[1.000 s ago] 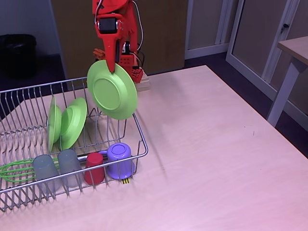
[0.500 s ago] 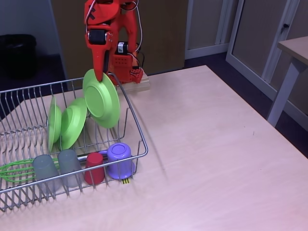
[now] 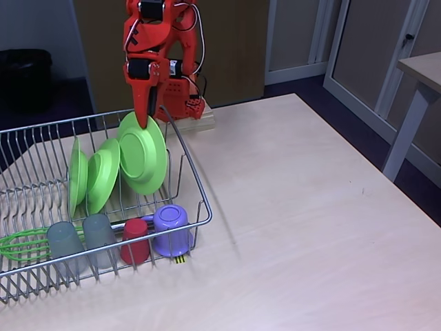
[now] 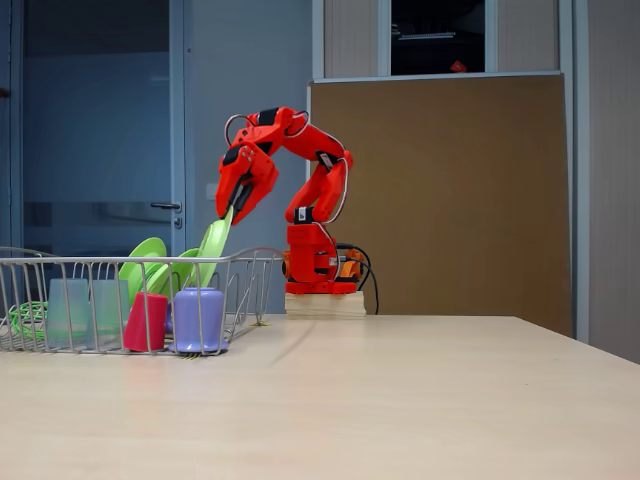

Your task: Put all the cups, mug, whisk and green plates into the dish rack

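The red arm reaches down over the rack with its claw closed on the top rim of a green plate. That plate hangs from the claw, tilted, its lower edge down among the prongs inside the rack; whether it rests on the wires cannot be told. In the other fixed view the claw shows pinching the same plate at its upper edge, the plate slanting down and to the left into the rack.

Just left of the held plate in the higher view, and below the claw, stand two more plates, both on edge between prongs and leaning; the nearer one touches or nearly touches the held plate. The third stands just beyond it.

Further below the claw, along the rack's front edge, sit the upturned cups: two grey ones side by side, then the red cup, then the purple mug nearest the rack's corner, all mouth down. The whisk lies at the far left of that row, its green loops partly behind the grey cups.

The rack stands on the pale worktop, well to the left of its middle.
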Controlling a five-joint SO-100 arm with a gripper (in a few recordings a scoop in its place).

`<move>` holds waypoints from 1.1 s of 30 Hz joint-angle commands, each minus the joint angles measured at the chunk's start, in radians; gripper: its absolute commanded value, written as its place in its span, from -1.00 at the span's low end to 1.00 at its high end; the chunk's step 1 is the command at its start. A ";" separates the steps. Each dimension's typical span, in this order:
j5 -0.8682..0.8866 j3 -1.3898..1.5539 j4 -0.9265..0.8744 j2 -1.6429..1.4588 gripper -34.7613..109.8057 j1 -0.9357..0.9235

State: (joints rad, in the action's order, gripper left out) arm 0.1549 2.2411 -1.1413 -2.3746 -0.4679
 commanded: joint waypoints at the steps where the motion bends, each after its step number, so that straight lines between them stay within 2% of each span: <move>1: 0.052 0.095 0.037 -0.081 -0.52 -0.023; 6: 0.071 0.216 0.095 -0.140 -0.52 -0.044; 12: 0.003 0.287 0.172 -0.155 -0.50 -0.063; 20: -0.097 0.285 0.158 -0.153 -0.30 -0.043; 33: -0.095 0.232 0.118 -0.273 -0.25 0.123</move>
State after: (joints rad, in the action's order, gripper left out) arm 0.0583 2.5050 -1.0063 -2.5924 -0.3881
